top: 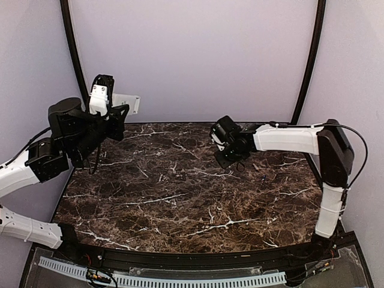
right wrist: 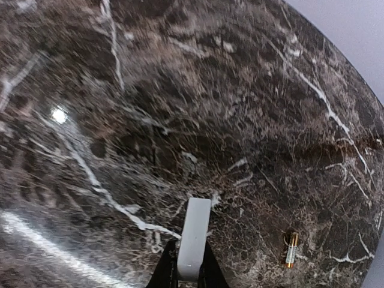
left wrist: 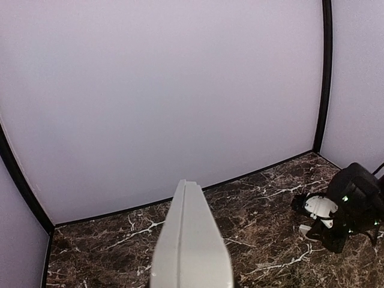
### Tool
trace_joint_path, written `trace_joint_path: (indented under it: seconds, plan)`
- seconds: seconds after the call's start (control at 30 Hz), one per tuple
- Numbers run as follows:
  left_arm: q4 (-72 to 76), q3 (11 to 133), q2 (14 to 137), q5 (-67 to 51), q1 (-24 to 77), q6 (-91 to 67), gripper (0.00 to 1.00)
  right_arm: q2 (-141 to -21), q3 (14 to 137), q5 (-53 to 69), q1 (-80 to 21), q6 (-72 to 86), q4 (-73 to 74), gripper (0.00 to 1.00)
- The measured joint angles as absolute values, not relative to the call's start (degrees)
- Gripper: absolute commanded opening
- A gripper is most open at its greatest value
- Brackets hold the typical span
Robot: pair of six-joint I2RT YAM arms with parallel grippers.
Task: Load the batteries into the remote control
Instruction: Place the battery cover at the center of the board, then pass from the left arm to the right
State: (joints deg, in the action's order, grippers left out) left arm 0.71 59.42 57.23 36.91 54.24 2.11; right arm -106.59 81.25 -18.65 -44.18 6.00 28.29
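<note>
Not loaded yet: left end effector (top: 117, 108) is pinching the slim white plastic remote control (left wrist: 192, 240), right end effector (right wrist: 187, 276) is pinching a small flat white piece (right wrist: 195, 228), and a gold-tipped cylindrical battery (right wrist: 291, 249) is lying just right of it on the bench (right wrist: 120, 120).

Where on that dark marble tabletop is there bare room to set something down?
The wide middle and front of the dark marble tabletop, up to the black front rail, is bare. Tightest: back right, where the right gripper hovers near a small gold-tipped battery.

White links (top: 287, 138), black joints (top: 336, 153), black cables (top: 366, 150).
</note>
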Motion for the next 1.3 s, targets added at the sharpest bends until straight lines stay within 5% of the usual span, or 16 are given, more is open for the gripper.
trace_joint_path:
  seconds: [0.2,0.47,0.7,0.77,0.8,0.83,0.97,1.1,1.3]
  plan:
    - [-0.9,58.5,57.1,37.3,54.2,1.1,0.0,-117.2,86.0,-27.4,-44.2,4.1,37.3,0.02]
    - [-1.7,57.8,56.9,36.8,54.2,0.8,0.0,-120.3,87.3,-26.6,-44.2,1.9,40.2,0.32]
    - [-3.0,57.9,56.9,35.1,54.2,-0.8,0.0,-119.9,87.2,-19.8,-44.2,1.0,40.3,0.65]
    - [-3.3,57.9,56.8,34.3,54.2,-1.2,0.0,-118.5,86.8,-16.6,-44.2,0.2,40.2,0.79]
    - [-3.3,57.9,56.7,33.8,54.2,-1.4,0.0,-117.4,86.5,-15.2,-44.2,0.0,39.9,0.95]
    - [-3.2,57.8,56.5,33.3,54.2,-1.6,0.0,-115.5,85.6,-13.3,-44.2,-0.7,39.0,0.98]
    - [-1.4,56.4,54.5,29.3,54.2,-2.4,0.0,-100.7,79.3,-5.1,-45.1,-6.2,30.6,0.99]
    - [1.3,55.4,53.5,21.8,54.2,-3.0,0.0,-80.1,65.5,5.7,-48.9,-17.2,5.4,0.99]
    - [5.8,54.5,55.3,7.6,54.5,-5.4,0.0,-78.0,62.0,10.8,-55.4,-29.6,-16.8,0.99]
